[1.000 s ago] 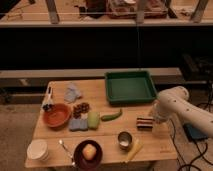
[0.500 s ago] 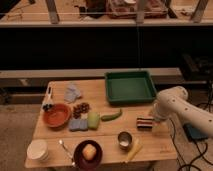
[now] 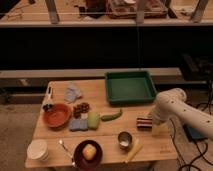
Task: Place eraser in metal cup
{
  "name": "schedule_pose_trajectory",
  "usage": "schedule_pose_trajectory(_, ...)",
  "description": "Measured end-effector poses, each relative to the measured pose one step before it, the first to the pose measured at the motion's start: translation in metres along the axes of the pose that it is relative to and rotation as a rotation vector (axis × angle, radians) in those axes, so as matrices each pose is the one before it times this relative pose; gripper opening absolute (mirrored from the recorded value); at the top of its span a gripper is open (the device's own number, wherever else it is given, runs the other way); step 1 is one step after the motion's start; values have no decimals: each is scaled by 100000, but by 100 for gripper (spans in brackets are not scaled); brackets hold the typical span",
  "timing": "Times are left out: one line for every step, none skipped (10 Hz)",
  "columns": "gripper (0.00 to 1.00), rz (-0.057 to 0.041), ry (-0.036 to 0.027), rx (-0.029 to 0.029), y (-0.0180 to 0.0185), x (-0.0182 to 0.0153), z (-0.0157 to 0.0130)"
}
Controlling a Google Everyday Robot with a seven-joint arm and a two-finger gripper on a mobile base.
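The eraser (image 3: 143, 123), a small striped block, lies on the wooden table (image 3: 160, 145) near its right side. The metal cup (image 3: 124, 139), shiny with a pale inside, stands upright just in front and to the left of the eraser. My gripper (image 3: 151, 120) at the end of the white arm (image 3: 172, 106) is down at the eraser's right end, right against it. It does not grip the eraser. The cup stands apart from the gripper.
A green tray (image 3: 131, 86) sits at the back right. An orange bowl (image 3: 56, 115), blue-grey sponge pad (image 3: 78, 125), green sponge (image 3: 93, 119) and green pepper (image 3: 111, 116) lie mid-table. A dark red bowl (image 3: 80, 156) with fruit, a white bowl (image 3: 38, 149) and a yellow item (image 3: 133, 150) line the front.
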Motion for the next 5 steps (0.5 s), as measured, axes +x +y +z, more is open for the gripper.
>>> schedule_pose_trajectory(65,-147,14,-87,133,6,154)
schedule_pose_trajectory(65,-211,130,41,148,53,156)
schedule_pose_trajectory(65,-247,78,145,175,9,140)
schedule_pose_trajectory(65,-196,105,-41,200,-12,187)
schedule_pose_trajectory(65,-54,-94,0,109,-40,114)
